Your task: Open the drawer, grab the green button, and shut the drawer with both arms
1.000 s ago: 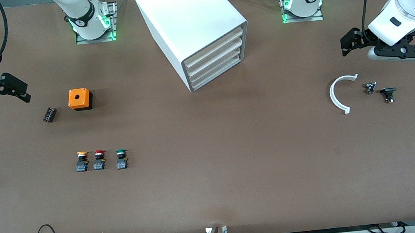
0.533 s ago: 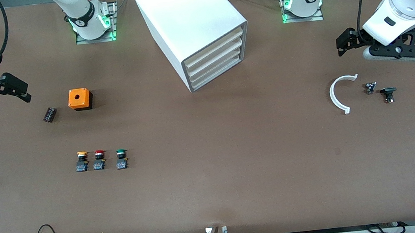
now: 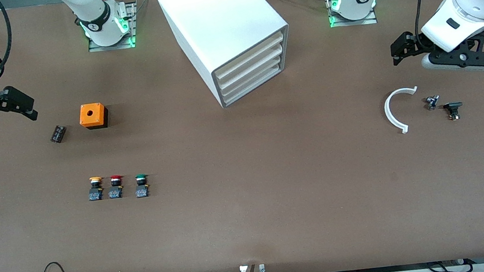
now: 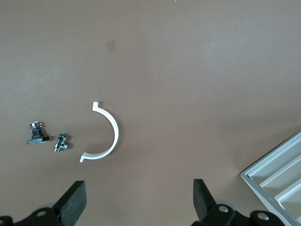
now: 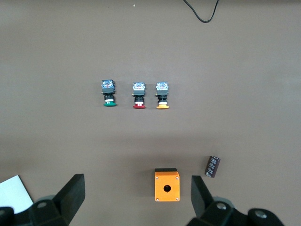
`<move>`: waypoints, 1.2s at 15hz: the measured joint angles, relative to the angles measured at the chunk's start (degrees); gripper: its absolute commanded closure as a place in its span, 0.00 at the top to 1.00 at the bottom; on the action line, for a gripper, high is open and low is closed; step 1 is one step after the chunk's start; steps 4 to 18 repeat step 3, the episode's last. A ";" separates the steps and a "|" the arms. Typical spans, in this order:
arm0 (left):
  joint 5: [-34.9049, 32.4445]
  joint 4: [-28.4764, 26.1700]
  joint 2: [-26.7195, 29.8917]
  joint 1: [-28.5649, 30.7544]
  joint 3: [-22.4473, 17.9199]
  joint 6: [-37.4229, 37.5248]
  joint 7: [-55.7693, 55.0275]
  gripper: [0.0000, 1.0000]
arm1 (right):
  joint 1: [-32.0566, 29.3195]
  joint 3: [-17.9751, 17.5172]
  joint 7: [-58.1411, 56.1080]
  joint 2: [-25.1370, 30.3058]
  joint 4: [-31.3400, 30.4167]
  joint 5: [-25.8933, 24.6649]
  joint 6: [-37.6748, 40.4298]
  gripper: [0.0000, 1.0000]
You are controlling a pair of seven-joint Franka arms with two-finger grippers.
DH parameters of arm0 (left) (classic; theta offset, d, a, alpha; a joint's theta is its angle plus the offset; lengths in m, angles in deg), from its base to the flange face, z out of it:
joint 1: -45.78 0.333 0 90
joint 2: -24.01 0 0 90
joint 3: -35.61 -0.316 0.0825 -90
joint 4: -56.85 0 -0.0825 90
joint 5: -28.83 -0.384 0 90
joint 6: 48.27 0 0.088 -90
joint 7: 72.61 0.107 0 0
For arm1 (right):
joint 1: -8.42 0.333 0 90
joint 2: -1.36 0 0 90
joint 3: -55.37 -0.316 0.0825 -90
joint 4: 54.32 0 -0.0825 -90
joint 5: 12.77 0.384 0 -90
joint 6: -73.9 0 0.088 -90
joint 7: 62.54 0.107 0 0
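Note:
The white box cabinet (image 3: 223, 22) stands at the table's middle near the arms' bases; its stacked drawers (image 3: 250, 67) are all shut. A corner of the drawer fronts shows in the left wrist view (image 4: 277, 174). The green-capped button (image 3: 141, 185) lies on the table, nearer the front camera, beside a red-capped and a yellow-capped one; it also shows in the right wrist view (image 5: 108, 92). My left gripper (image 3: 399, 53) (image 4: 138, 207) is open and empty over bare table at the left arm's end. My right gripper (image 3: 26, 108) (image 5: 137, 200) is open and empty above the table beside the orange box.
An orange box (image 3: 92, 115) with a hole and a small dark component (image 3: 58, 133) lie at the right arm's end. The red-capped (image 3: 115, 186) and yellow-capped (image 3: 95, 188) buttons lie beside the green one. A white curved piece (image 3: 392, 113) and two small parts (image 3: 432, 102) (image 3: 452, 109) lie under the left arm.
My left gripper has moved a little toward the cabinet and the arms' bases. The right gripper has barely moved. Nothing on the table has shifted.

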 measured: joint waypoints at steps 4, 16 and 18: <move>0.00 0.00 0.00 0.00 0.04 0.05 0.00 1.00 | 0.00 0.01 0.00 -0.16 0.00 -0.01 -0.09 1.00; 0.00 0.00 0.00 0.00 0.04 0.05 0.00 1.00 | 0.00 0.01 0.00 -0.16 0.00 -0.01 -0.09 1.00; 0.00 0.00 0.00 0.00 0.04 0.05 0.00 1.00 | 0.00 0.01 0.00 -0.16 0.00 -0.01 -0.09 1.00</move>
